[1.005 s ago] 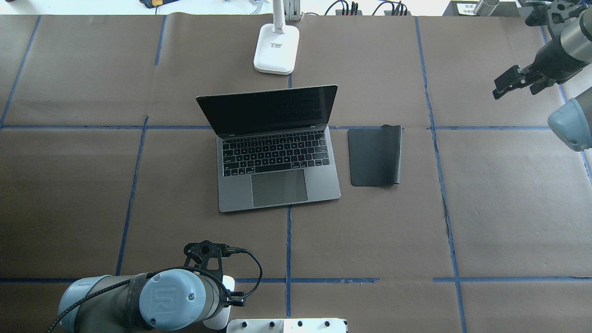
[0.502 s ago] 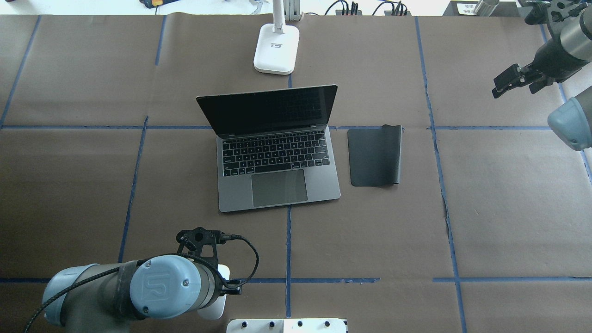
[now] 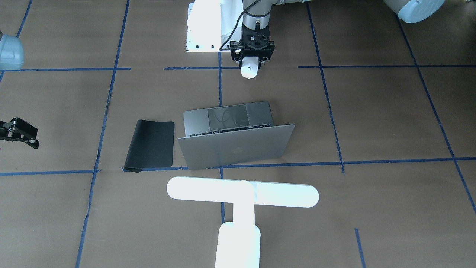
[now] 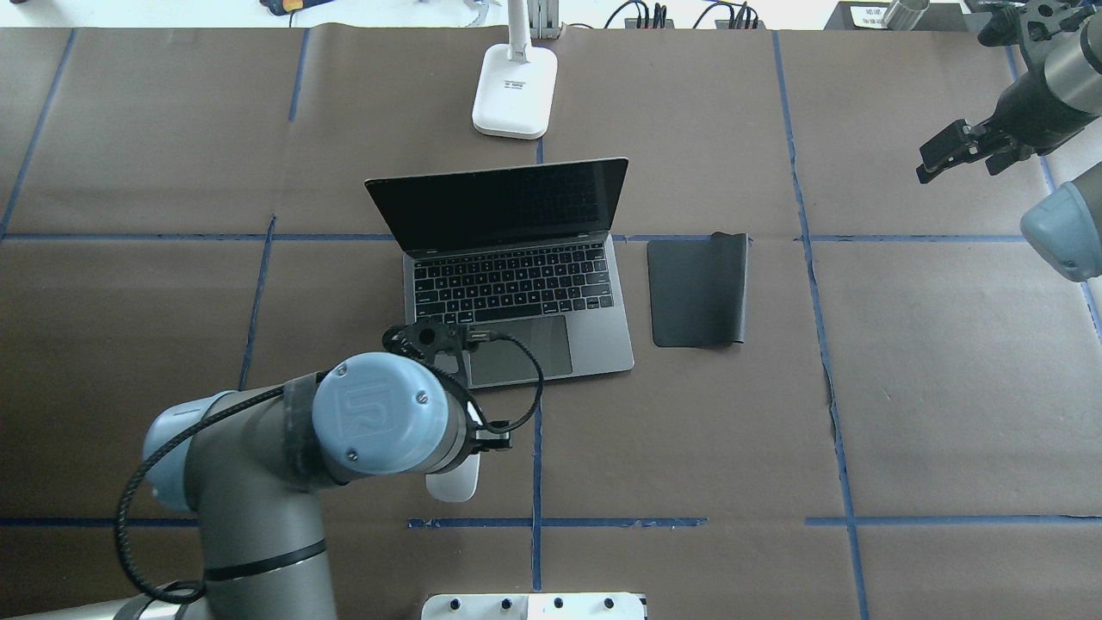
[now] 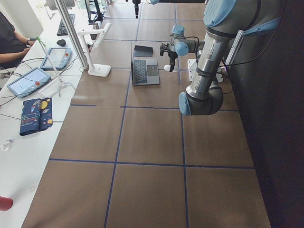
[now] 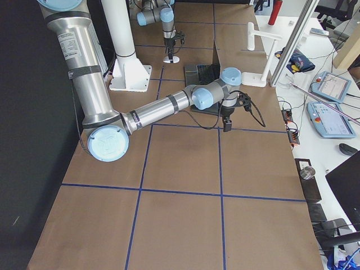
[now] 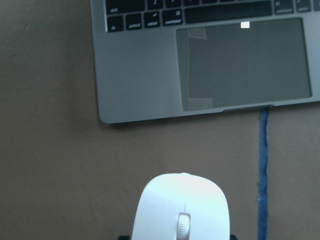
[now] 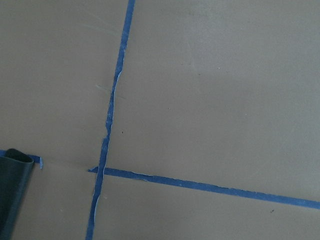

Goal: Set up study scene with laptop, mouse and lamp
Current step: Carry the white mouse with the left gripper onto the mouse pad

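Small glossy white oval mouse pinched by its flanks in left gripper, just near of thin grey metal laptop front edge; light, rigid, slick shell, so side grip suits; right gripper state: empty; open or closed, cannot tell.

Table covering: flat brown paper, crossed by a grid of blue tape lines.
The laptop, frame centre: space-grey shell, black keys with pale lettering, black screen, darker grey trackpad.
The mouse: glossy white, grey wheel in a thin centre slit.
The lamp: bright white throughout.
Mat, right of the laptop: plain black.
Left arm, lower left: dark grey tubes, pale blue joint caps, black cable.
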Controlling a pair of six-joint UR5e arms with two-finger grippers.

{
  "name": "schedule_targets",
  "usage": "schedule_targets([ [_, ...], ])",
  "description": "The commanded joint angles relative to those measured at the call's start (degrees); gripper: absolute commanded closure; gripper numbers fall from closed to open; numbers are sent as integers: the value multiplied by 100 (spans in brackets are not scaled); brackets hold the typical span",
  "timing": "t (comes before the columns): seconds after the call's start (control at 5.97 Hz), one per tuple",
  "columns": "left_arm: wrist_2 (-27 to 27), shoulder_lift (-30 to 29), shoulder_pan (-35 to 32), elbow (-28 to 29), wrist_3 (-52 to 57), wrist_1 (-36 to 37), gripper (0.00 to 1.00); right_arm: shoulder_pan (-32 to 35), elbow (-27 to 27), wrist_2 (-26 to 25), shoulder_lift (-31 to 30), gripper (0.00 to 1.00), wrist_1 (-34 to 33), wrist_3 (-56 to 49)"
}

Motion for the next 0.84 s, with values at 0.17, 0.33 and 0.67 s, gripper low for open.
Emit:
schedule_targets([
  [0.17,-74,-2297,-212,2687,-474,-462,91,9,6,2,-26,0,-8,2],
  [0.33,-66,-2765,-290,3358,-511,-719,91,9,6,2,-27,0,-8,2],
  [0.67,-74,-3522,-414,4763,-512,-1533,91,0,41,11,-35,0,-8,37],
])
